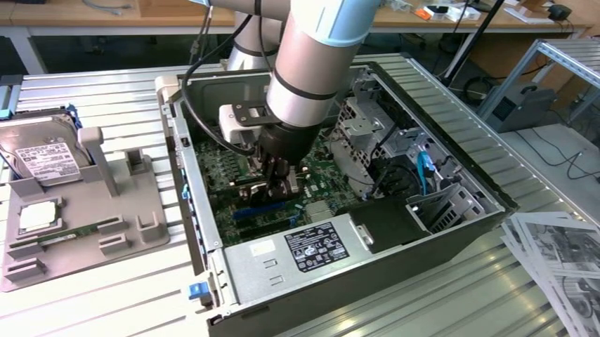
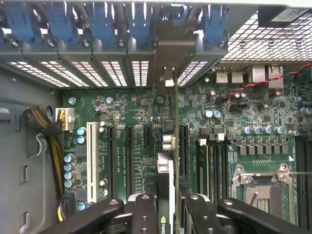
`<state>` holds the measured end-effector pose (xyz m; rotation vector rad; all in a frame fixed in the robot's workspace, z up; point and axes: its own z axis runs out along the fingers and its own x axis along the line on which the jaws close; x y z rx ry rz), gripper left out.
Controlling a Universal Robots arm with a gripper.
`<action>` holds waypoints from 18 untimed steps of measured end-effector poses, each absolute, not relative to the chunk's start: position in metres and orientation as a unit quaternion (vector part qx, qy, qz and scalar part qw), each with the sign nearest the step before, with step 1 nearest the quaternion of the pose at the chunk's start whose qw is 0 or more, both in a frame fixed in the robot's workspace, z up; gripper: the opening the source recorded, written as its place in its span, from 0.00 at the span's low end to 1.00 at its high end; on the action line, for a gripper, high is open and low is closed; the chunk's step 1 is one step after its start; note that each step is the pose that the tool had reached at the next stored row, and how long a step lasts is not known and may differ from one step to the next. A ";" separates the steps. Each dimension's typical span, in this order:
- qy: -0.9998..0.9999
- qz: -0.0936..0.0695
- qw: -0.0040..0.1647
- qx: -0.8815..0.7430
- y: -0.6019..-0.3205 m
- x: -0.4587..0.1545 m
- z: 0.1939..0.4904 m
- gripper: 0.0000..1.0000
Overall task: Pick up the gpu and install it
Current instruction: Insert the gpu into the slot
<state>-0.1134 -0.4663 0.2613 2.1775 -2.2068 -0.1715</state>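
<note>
Black fingers (image 2: 146, 214) of the end effector (image 2: 168, 214) pinch the gpu (image 2: 168, 165), a thin dark card seen edge-on, standing upright over the green motherboard (image 2: 126, 112) slots, bracket toward 12 o'clock. Open PC case (image 1: 281, 281) sits on a ribbed metal worktop (image 1: 94, 98), workshop clutter behind.

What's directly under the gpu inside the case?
The gripper holds the gpu edge-on above the green motherboard and its black slots. The slot right beneath the card is covered.
</note>
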 end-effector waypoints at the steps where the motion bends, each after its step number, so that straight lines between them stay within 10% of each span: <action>1: -0.711 -0.055 0.018 0.701 -0.466 -0.113 0.261 0.27; 18: -0.709 -0.055 0.018 0.703 -0.466 -0.113 0.261 0.27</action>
